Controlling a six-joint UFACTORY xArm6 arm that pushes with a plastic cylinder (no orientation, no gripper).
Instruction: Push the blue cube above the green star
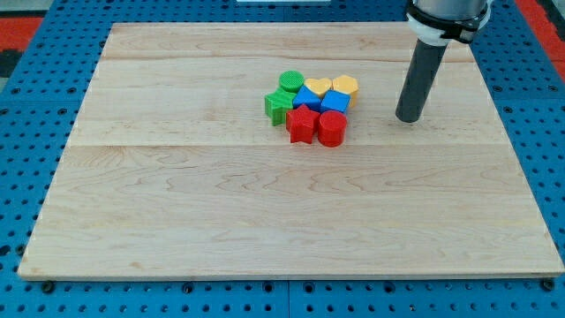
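A tight cluster of blocks sits above the board's middle. The green star point(278, 106) is at the cluster's left. A blue cube point(335, 102) sits at the cluster's right, with another blue block point(307, 97) between it and the green star. A green round block point(291, 81) is at the top left. My tip point(408, 118) is at the end of the dark rod, to the right of the cluster, well apart from the blue cube and touching no block.
A yellow heart point(318, 86) and a yellow hexagon block point(345, 85) sit along the cluster's top. A red star point(302, 124) and a red round block point(331, 129) sit along its bottom. The wooden board point(177, 194) lies on a blue pegboard.
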